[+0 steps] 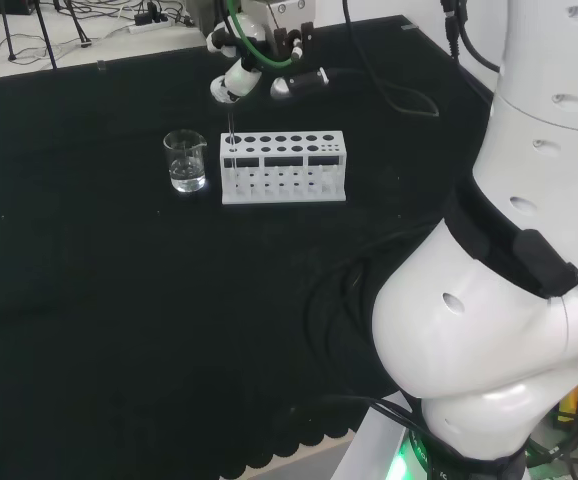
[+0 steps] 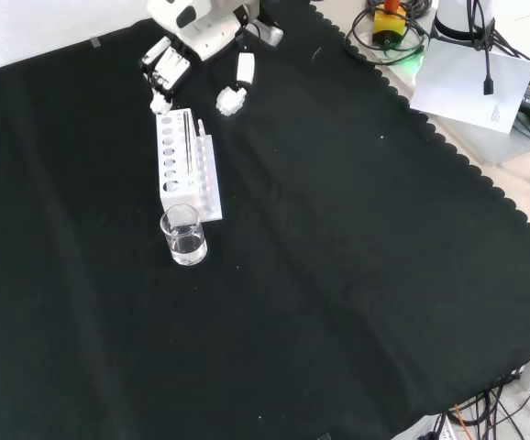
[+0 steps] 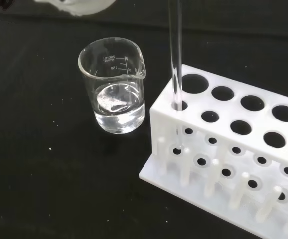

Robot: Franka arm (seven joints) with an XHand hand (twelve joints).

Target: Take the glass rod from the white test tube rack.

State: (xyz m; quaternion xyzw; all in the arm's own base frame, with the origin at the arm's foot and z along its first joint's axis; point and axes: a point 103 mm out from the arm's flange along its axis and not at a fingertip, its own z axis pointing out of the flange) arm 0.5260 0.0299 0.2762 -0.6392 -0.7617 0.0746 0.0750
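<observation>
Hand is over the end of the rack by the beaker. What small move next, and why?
Probably lower a little and close the fingers on the rod. The glass rod stands upright with its lower end still through a corner hole of the white rack, and the hand sits at its top. The beaker stands close beside, so sideways motion seems risky.

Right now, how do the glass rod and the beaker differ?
The glass rod is thin and stands upright in a corner hole of the white test tube rack; the beaker is wide and sits on the cloth beside the rack. The beaker holds clear liquid; the rod holds nothing. Both are clear glass.
</observation>
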